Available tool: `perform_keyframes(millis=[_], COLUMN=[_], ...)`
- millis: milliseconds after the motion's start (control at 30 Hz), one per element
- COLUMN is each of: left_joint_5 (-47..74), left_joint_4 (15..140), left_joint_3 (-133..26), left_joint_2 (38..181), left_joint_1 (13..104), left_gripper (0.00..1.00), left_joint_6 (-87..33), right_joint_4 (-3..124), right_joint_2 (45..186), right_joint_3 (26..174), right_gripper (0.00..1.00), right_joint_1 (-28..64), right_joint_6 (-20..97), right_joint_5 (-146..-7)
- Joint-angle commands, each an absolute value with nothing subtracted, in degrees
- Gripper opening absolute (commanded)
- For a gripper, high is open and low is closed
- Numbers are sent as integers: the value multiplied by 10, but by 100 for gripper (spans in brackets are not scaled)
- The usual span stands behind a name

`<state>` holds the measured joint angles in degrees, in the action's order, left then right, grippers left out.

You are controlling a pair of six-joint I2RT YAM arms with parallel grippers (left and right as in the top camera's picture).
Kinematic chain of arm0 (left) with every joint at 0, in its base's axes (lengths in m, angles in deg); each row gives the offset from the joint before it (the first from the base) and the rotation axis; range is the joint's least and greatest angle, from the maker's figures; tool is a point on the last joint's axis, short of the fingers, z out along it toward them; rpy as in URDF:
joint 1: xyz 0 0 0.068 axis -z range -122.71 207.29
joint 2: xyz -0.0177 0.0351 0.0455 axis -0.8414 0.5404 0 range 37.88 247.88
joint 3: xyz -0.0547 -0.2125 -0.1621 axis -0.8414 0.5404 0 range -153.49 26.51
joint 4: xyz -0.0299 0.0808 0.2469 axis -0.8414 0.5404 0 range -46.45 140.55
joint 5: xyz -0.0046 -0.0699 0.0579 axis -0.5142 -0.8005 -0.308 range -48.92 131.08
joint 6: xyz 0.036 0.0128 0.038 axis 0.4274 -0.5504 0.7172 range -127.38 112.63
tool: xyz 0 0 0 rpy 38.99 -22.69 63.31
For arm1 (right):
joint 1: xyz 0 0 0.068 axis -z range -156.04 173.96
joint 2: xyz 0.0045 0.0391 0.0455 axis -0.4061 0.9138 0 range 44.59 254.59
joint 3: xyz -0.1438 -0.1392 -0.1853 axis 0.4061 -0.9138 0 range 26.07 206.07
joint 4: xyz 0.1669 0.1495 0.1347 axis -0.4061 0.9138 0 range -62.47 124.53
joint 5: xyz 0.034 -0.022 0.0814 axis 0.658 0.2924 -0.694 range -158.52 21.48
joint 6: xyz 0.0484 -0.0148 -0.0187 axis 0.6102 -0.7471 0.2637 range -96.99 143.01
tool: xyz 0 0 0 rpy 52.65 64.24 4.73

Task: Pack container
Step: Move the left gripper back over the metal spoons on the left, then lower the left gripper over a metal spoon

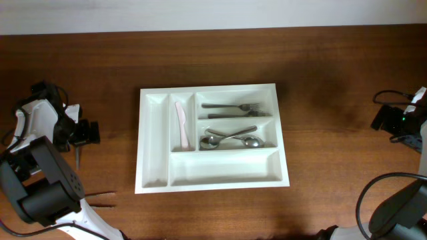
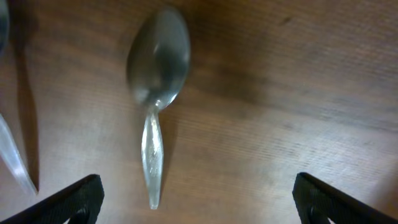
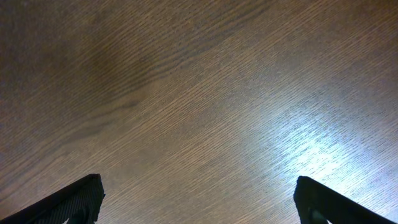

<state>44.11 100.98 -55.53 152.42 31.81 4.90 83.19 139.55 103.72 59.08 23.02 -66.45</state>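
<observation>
**Tray.** The white tray lies flat on the wooden table at the centre of the overhead view, long side running left to right. It stands well apart from both arms.

**Contents.**
- The second narrow slot from the left holds a pale knife, lying lengthwise.
- The upper wide compartment on the right holds forks, tines towards the right.
- The wide compartment below it holds metal spoons, with bowls at both ends of the heap. The exact count cannot be told.

**Left arm.** It sits at the left edge of the overhead view. In the left wrist view, the left gripper hangs above the wood with its jaws spread wide and nothing between them in contact. The two dark fingertips show only at the lower corners. A metal spoon lies on the table ahead of the gripper, bowl towards the top of the frame and handle pointing down. It touches neither finger. A slender pale handle lies at the left edge of that frame, cut off; what it belongs to cannot be told.

**Right arm.** It sits at the right edge of the overhead view. In the right wrist view, the right gripper has its jaws fully apart and holds nothing, over plain wood with a bright patch of glare towards the lower right.

**Other.** A thin dark item lies on the wood at the lower left of the overhead view, too small to identify.
</observation>
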Motion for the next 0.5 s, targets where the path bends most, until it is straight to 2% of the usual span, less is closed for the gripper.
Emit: perform_keyframes(millis=[0, 467], left_joint_5=[410, 441], left_joint_4=[992, 980], left_joint_3=[-549, -534], left_joint_2=[1514, 1514], left_joint_1=[315, 315], left_gripper=[99, 99], left_joint_6=[65, 84], right_joint_4=[832, 832], right_joint_2=[1399, 1399], right_joint_3=[1037, 1037], right_gripper=[99, 99], right_joint_1=[592, 592], right_joint_6=[235, 235], right_joint_5=[-664, -664])
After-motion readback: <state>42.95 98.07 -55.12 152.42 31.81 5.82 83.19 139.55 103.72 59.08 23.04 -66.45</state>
